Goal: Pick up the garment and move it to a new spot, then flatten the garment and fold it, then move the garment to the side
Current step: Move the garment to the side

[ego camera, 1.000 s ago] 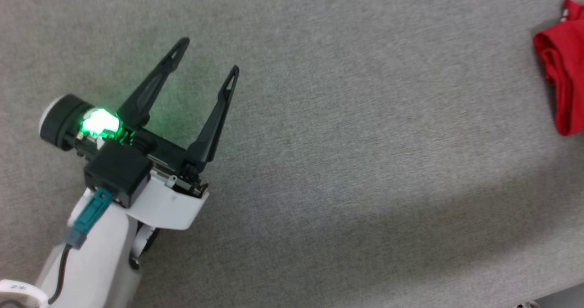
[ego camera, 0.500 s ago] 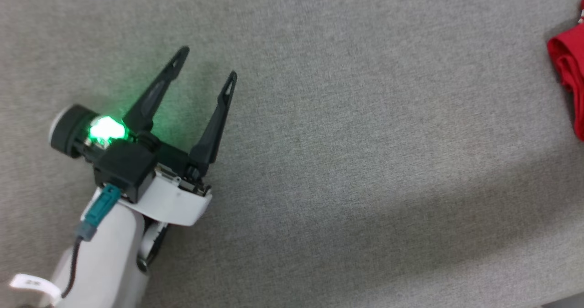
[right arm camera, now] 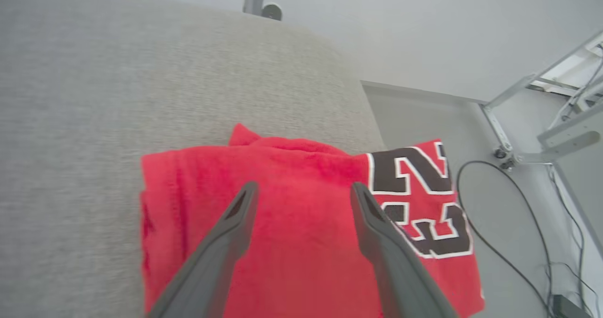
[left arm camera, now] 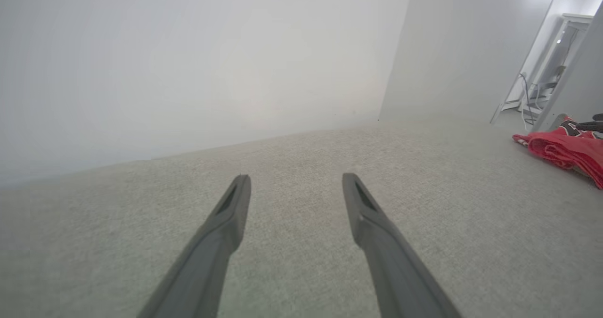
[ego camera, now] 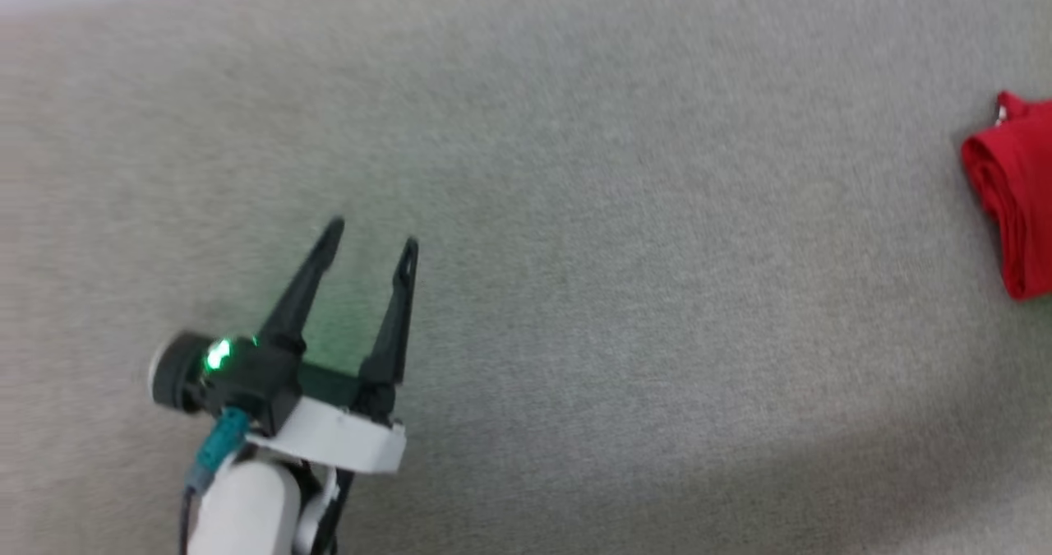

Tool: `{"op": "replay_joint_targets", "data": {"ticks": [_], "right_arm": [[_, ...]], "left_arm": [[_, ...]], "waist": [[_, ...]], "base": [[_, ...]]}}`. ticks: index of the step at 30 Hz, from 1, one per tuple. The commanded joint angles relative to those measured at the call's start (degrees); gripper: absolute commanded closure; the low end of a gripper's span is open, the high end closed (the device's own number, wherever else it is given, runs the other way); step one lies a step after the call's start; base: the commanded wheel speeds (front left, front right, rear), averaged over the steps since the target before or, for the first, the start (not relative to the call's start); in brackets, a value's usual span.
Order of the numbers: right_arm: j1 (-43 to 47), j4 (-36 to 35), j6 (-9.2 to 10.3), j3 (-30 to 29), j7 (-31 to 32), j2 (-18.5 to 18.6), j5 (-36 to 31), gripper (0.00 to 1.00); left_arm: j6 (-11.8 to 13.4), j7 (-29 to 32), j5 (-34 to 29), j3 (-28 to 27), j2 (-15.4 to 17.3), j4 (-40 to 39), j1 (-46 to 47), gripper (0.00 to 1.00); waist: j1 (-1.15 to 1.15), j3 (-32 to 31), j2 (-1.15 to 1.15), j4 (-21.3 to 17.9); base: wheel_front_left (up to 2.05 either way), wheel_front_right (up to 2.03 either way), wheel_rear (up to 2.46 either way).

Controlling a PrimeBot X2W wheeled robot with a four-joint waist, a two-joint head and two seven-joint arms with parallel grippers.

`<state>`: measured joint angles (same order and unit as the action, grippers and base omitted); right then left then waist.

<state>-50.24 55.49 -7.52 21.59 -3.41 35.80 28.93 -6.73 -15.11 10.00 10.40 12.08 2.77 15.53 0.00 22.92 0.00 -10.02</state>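
Well to the left of the garment [ego camera: 1015,201], the left gripper [ego camera: 371,236] hangs over the table [ego camera: 616,292], its two long, tapering dark fingers spread apart with nothing between them. A green lamp glows at its black base. The table's cover is grey, matte and finely woven, like felt. The garment is a folded red bundle of soft knit with rounded, layered fold edges, lying at the table's right edge. The right gripper [right arm camera: 304,185] is above the garment, fingers spread apart and gripping nothing. To their right, a black "23" [right arm camera: 419,200] outlined in white reaches past the table edge. Right of the garment, a thin black cable [right arm camera: 494,242] curves across smooth grey floor.
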Motion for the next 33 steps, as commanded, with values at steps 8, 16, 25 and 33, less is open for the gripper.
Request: {"op": "replay_joint_targets", "data": {"ticks": [8, 16, 25, 33], "right_arm": [[8.0, -4.6, 0.06, 5.5, -3.8, -2.8, 5.3, 0.0], [15.1, -9.8, 0.06, 9.0, -9.5, -6.3, 9.3, 0.0], [21.9, -16.4, 0.06, 8.6, -11.7, -10.1, 10.8, 0.0], [29.2, -23.3, 0.06, 1.2, -11.8, -12.5, 6.3, 0.0]], "left_arm": [[-0.6, 0.0, -0.1, -2.5, -2.2, 4.9, -5.9, 0.0], [-0.8, 0.0, 0.7, -5.6, -2.6, 9.0, -9.5, 0.0], [-0.8, 0.0, 3.0, -9.2, -2.9, 10.2, -14.1, 0.0], [-0.8, 0.0, 3.0, -11.9, -3.5, 8.2, -17.9, 0.0]], "waist": [[0.0, -11.2, 0.0, 8.8], [0.0, -17.4, 0.0, 10.4], [0.0, -22.7, 0.0, 10.4], [0.0, -25.1, 0.0, 11.6]], "base": [[0.0, 0.0, 0.0], [0.0, 0.0, 0.0], [0.0, 0.0, 0.0], [0.0, 0.0, 0.0]]}}
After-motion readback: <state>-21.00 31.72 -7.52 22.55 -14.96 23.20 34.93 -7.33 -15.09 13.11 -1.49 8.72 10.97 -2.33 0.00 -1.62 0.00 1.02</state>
